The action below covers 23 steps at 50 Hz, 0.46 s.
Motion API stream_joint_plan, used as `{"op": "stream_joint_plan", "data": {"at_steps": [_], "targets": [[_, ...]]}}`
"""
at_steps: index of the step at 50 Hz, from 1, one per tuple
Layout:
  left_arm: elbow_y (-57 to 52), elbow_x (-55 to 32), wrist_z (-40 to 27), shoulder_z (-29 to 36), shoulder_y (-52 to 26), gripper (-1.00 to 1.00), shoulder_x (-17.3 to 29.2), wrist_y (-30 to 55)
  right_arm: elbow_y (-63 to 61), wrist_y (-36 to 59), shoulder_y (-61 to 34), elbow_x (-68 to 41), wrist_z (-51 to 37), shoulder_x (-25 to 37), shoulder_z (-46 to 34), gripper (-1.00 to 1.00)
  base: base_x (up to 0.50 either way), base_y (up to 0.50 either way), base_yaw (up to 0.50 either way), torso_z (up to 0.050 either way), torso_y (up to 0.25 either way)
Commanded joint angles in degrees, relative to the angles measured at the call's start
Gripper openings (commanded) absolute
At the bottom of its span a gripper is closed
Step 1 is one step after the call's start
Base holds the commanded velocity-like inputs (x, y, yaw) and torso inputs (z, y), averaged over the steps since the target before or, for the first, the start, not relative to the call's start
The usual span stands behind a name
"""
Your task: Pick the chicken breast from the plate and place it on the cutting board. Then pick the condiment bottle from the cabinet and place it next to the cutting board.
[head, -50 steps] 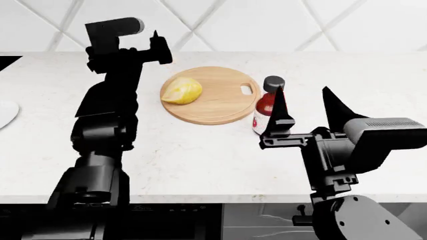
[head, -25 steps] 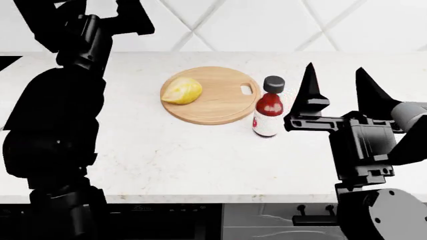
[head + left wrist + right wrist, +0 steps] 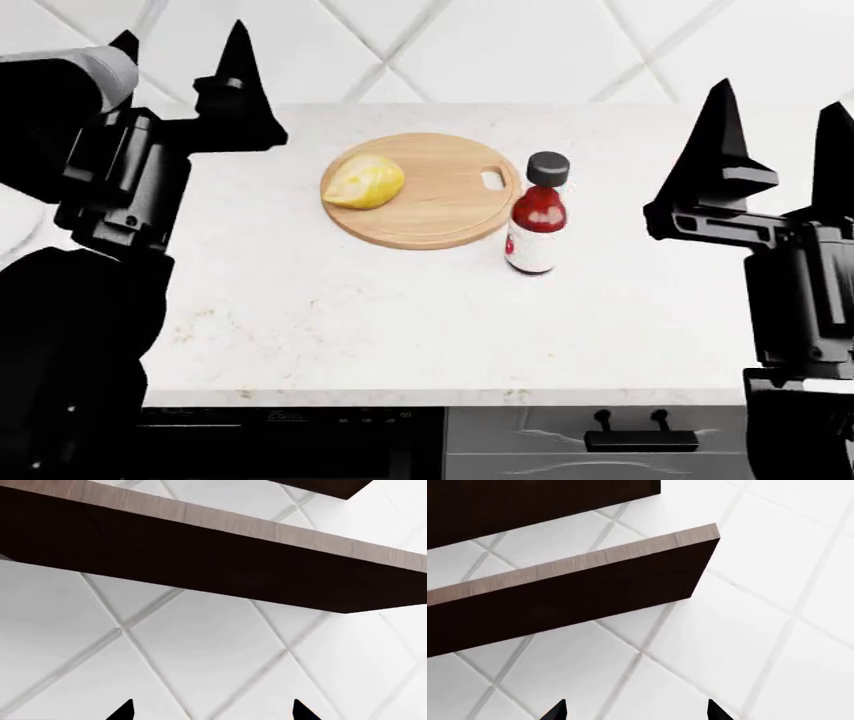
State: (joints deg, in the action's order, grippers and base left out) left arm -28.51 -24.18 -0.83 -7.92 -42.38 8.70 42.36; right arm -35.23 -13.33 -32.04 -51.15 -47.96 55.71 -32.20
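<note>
Head view: chicken [image 3: 363, 181] sits on the board [image 3: 420, 189], bottle [image 3: 537, 214] upright on the counter [image 3: 400, 310] just beside the board's right edge, nearer the right claw [image 3: 781, 140], both right and left claw [image 3: 180, 62] raised, spread, empty.

Chicken breast [image 3: 363, 181] on cutting board [image 3: 441, 205]; condiment bottle [image 3: 537, 214] right

A dark wooden shelf [image 3: 580, 587] crosses a white diamond-tiled wall [image 3: 747, 630]; two black fingertips [image 3: 555, 711] of the right pincer [image 3: 635, 712] stand apart, holding nothing.
</note>
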Motion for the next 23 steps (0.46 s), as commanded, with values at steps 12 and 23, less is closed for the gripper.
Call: {"op": "stream_joint_plan", "data": {"at_steps": [12,23], "targets": [[-19.6,-8.9,-0.7,-9.8,14.6,1.00,-0.2,-1.3,-7.9,-10.3,11.8,3.0,-3.9,8.3,5.4,1.00,0.00,0.00,0.00,0.000,0.000],[-24.6,-12.5,-0.4,-12.0,18.4,1.00,-0.5,-3.8,-12.2,-12.1,16.6,5.7,-6.6,11.3,6.4,1.00,0.00,0.00,0.00,0.000,0.000]]}}
